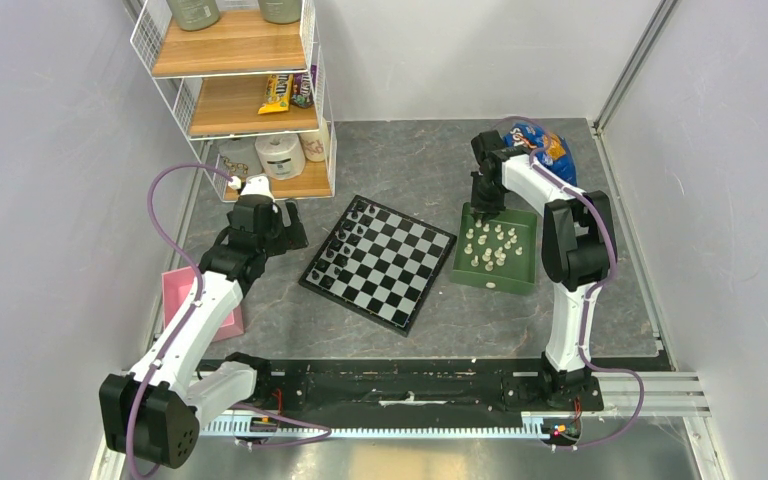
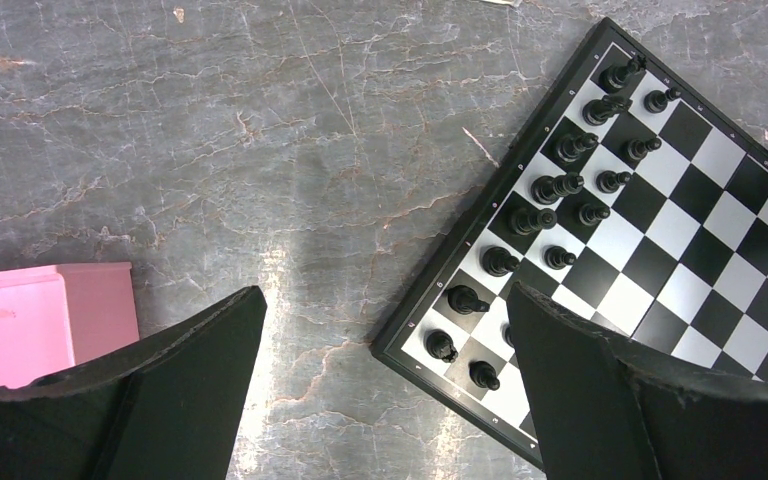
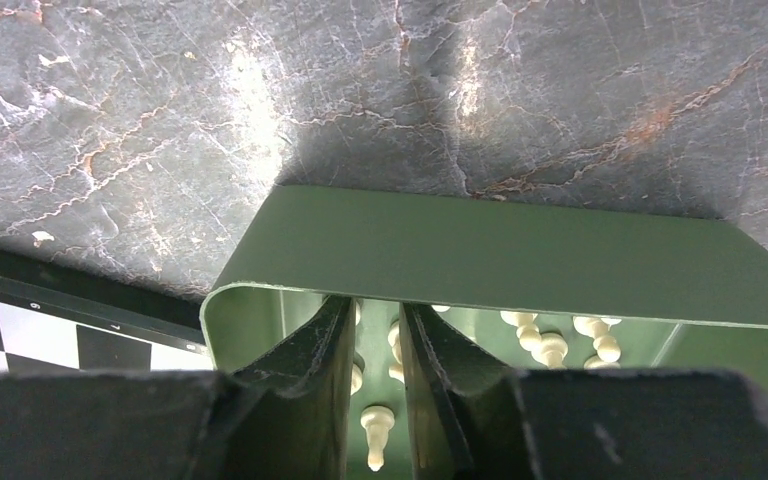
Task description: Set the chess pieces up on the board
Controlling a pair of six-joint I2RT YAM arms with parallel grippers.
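Observation:
The board [image 1: 380, 262] lies at the table's middle, turned askew, with black pieces [image 1: 345, 245] in two rows along its left edge. The cream-white chess pieces [image 1: 492, 245] lie and stand in a green tray [image 1: 493, 283] to its right. My right gripper [image 1: 481, 215] reaches down into the tray's far left corner. In the right wrist view its jaws [image 3: 374, 305] stand narrowly apart, with white pieces [image 3: 375, 430] showing in the gap, none clearly pinched. My left gripper [image 1: 290, 230] hovers wide open left of the board [image 2: 720, 215], holding nothing [image 2: 385, 292].
A pink box [image 1: 195, 305] sits at the left edge, behind my left arm. A wire shelf [image 1: 245, 90] with snacks and paper rolls stands at the back left. A blue snack bag [image 1: 545, 145] lies behind the green tray [image 3: 520, 250].

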